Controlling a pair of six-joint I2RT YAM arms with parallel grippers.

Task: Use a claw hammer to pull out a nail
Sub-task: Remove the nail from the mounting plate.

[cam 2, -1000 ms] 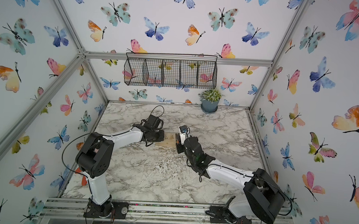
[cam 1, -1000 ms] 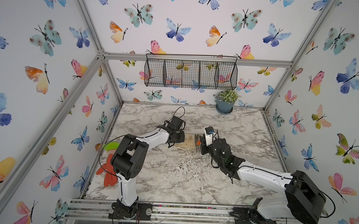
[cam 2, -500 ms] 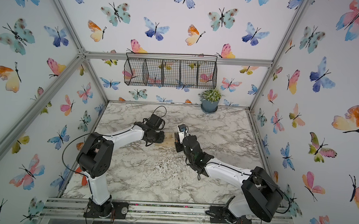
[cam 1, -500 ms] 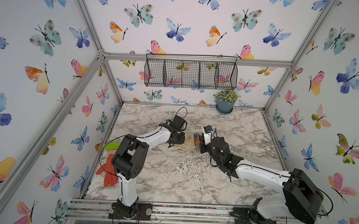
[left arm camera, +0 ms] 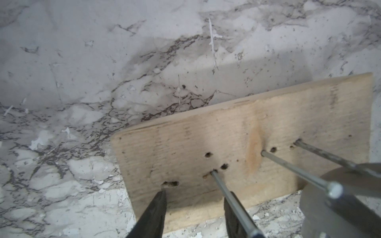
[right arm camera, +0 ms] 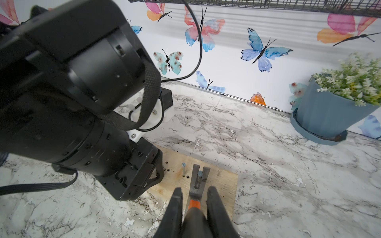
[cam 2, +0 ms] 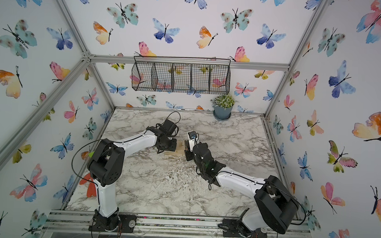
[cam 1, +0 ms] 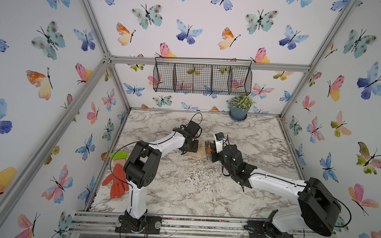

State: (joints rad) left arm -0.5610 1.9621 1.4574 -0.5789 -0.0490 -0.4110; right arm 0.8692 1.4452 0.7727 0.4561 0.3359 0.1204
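A pale wooden board (cam 1: 200, 151) (cam 2: 179, 150) lies mid-table with three nails standing in it. The claw hammer (right arm camera: 196, 181), steel head, orange neck, black handle, lies over the board's right end, its forked claw round one nail (right arm camera: 199, 175). My right gripper (right arm camera: 194, 189) (cam 1: 215, 153) is shut on the handle. A second nail (right arm camera: 183, 169) stands just beside the claw. My left gripper (left arm camera: 195, 193) (cam 1: 191, 147) hovers at the board's (left arm camera: 237, 134) left end, open, nothing between its fingers; the nearest nail (left arm camera: 223, 190) crosses in front of one finger.
A blue potted plant (cam 1: 240, 109) stands at the back right of the marble table. A wire basket (cam 1: 203, 76) hangs on the back wall. An orange glove (cam 1: 116, 184) lies at the left edge beside the left arm's base. Several old nail holes (left arm camera: 208, 155) pock the board.
The left gripper's jaws have spread apart from nearly shut to open. The right gripper stays shut on the hammer, shifted slightly at the board.
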